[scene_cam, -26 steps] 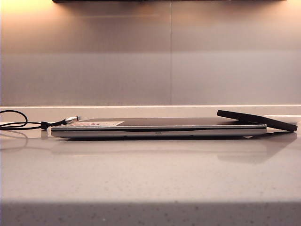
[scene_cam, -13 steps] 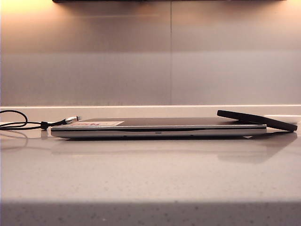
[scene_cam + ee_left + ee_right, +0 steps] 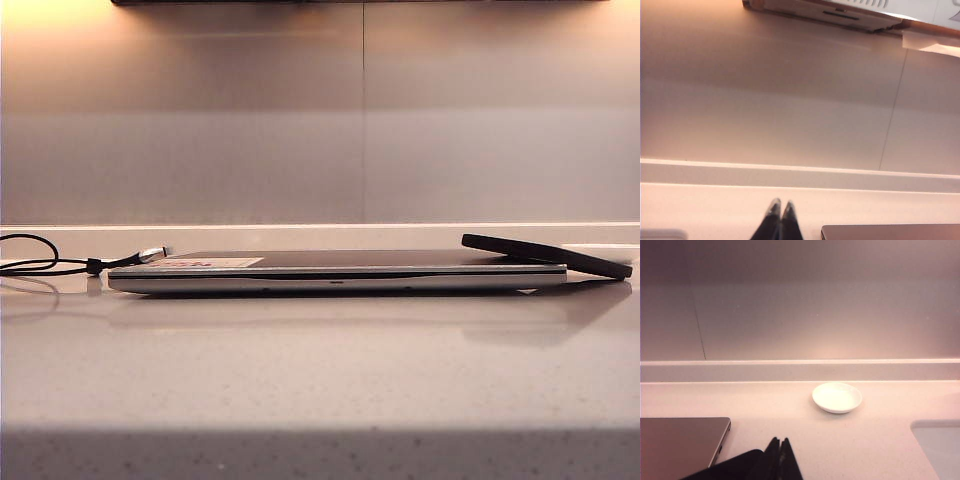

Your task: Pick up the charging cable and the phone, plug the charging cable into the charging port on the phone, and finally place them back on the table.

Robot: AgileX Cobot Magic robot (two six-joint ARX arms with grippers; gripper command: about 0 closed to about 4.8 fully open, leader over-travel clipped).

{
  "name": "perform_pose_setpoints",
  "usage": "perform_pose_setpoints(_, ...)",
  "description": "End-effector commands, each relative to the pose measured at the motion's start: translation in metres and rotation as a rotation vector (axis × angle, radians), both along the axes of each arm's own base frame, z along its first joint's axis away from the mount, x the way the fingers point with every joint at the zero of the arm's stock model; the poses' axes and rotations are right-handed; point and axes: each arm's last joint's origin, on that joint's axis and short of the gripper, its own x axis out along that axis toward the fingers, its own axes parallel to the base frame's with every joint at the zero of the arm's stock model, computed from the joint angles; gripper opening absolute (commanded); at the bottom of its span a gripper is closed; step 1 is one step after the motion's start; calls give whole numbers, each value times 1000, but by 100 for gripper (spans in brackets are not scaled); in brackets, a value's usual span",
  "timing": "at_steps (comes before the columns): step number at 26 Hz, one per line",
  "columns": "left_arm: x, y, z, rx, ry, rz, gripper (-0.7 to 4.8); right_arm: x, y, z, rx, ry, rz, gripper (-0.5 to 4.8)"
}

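Low across the middle of a pale speckled table (image 3: pixel 320 380) lies a closed silver-grey laptop (image 3: pixel 340 277), seen edge-on from the exterior camera. A pale sticker (image 3: pixel 205 263) sits on its lid near the left end. The phone (image 3: pixel 545 256), a thin black slab, rests tilted on the laptop's right end: its left end is raised over the lid and its right end overhangs past the laptop's edge, sloping down toward the table. Its charging port is too small to make out. The cable (image 3: pixel 45 264), a thin black cord, loops on the table at the far left; its silvery plug tip (image 3: pixel 153 254) points toward the laptop's left end, just beside it, with a small black band (image 3: pixel 94 266) a little way back along the cord. Grey wall panels (image 3: pixel 320 120) stand behind.

Neither arm shows in the exterior view. Each wrist camera shows only fingertips. The left gripper (image 3: pixel 780 209) has its two dark tips pressed together with nothing between them, above bare table near the laptop's far left corner (image 3: pixel 890 232). The right gripper (image 3: pixel 779 444) is likewise closed and empty, its tips just over the phone's dark end (image 3: pixel 732 465), with the laptop's corner (image 3: pixel 685 440) to the left. A small white dish (image 3: pixel 837 397) sits farther back on the table, near the wall. A pale recessed corner (image 3: pixel 939 445), perhaps a sink, shows at the right.
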Motion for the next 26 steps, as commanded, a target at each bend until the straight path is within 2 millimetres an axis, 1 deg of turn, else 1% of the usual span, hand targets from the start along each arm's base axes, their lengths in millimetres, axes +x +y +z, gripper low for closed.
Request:
perform_pose_setpoints(1, 5, 0, 10, 0, 18, -5, -6, 4, 0, 17, 6, -17, 7, -5)
perform_pose_setpoints(3, 10, -1, 14, 1, 38, -6, -6, 9, 1, 25, 4, -11, 25, -5)
perform_pose_setpoints(7, 22, -3, 18, 8, 88, -22, -6, 18, 4, 41, -3, 3, 129, -5)
perform_pose_setpoints(13, 37, -17, 13, 66, 147, -119, -6, 25, 13, 52, -3, 20, 218, -5)
perform_pose_setpoints(17, 46, -26, 7, 85, 196, -171, -6, 28, 24, 55, -5, 54, 297, -5)
perform_pose_setpoints(22, 62, -35, 3, 177, 246, -196, -6, 28, 43, 50, -39, 130, 446, -5)
perform_pose_setpoints(26, 73, -38, 4, 243, 272, -192, -6, 23, 54, 44, -131, 165, 546, -5)
